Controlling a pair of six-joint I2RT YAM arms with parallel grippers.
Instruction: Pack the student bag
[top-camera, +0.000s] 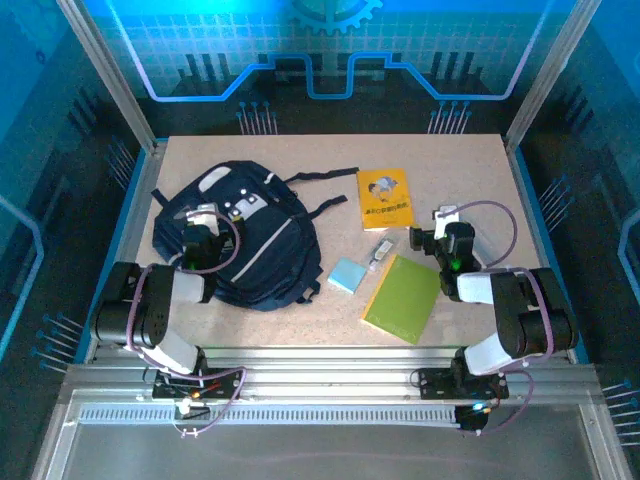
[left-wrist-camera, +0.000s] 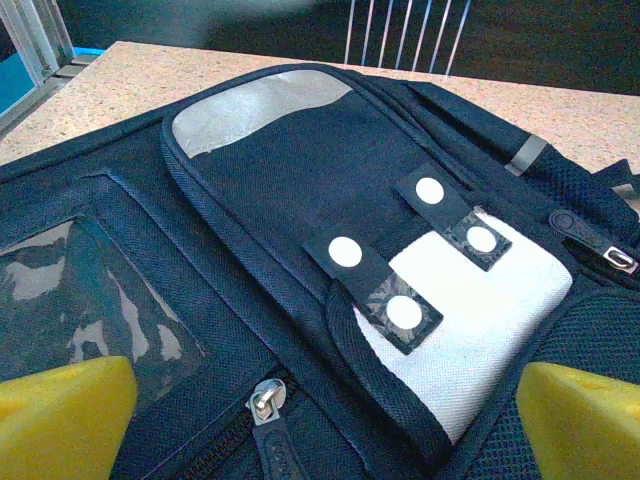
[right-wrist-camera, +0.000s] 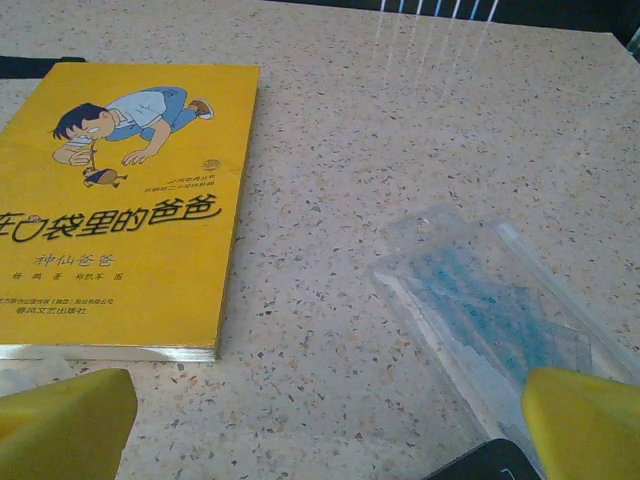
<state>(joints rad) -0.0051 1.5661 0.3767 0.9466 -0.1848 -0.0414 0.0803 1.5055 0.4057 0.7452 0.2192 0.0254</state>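
Speckled beige tabletop (top-camera: 470, 170) is holding the large dark navy fabric backpack (top-camera: 265, 255) at left, long axis running away from the bases, left gripper (left-wrist-camera: 322, 418) hovering wide open right above it (right gripper (right-wrist-camera: 325, 425), also spread, is waiting well apart).

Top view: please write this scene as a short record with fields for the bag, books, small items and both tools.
bag: dark navy backpack, lying flat on the left of the table
books: yellow book right of the bag; green book nearer the arms
small items: light blue pad beside the bag; clear packet between the two books
left tool: open, above the bag
right tool: open, above the table near the packet
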